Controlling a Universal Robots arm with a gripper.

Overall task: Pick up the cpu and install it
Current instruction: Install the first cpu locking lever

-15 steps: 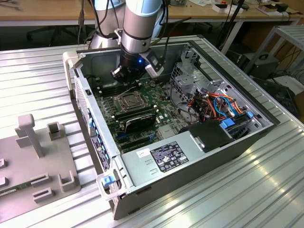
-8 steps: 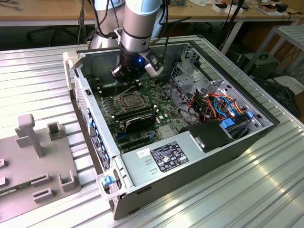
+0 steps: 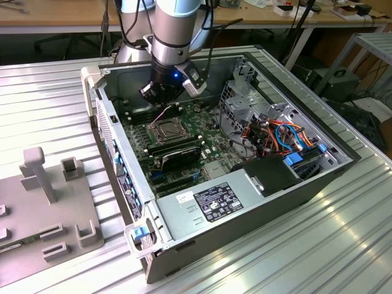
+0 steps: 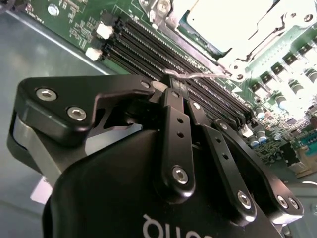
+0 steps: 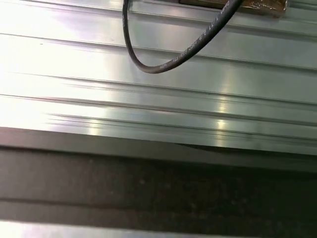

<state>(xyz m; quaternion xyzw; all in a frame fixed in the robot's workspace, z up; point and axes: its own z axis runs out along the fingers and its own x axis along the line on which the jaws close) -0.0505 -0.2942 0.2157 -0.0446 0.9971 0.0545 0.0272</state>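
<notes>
The cpu (image 4: 225,19), a flat square with a pale silver top, lies in the motherboard's socket (image 3: 166,130) with the hinged metal frame (image 4: 257,47) around its edges. In the exterior view my gripper (image 3: 158,98) hangs inside the open computer case, just behind the socket and over the memory slots (image 4: 163,52). In the second wrist view its black fingers (image 4: 174,106) stand pressed together, shut, with nothing visible between them. The fingertips point at the slots beside the socket.
The case (image 3: 343,160) lies open on a ribbed metal table (image 5: 148,99). A power supply (image 3: 214,202) fills its near end, and a drive cage with coloured cables (image 3: 278,135) takes the exterior view's right. A grey fixture (image 3: 49,202) stands outside the case. A black cable (image 5: 163,64) loops overhead.
</notes>
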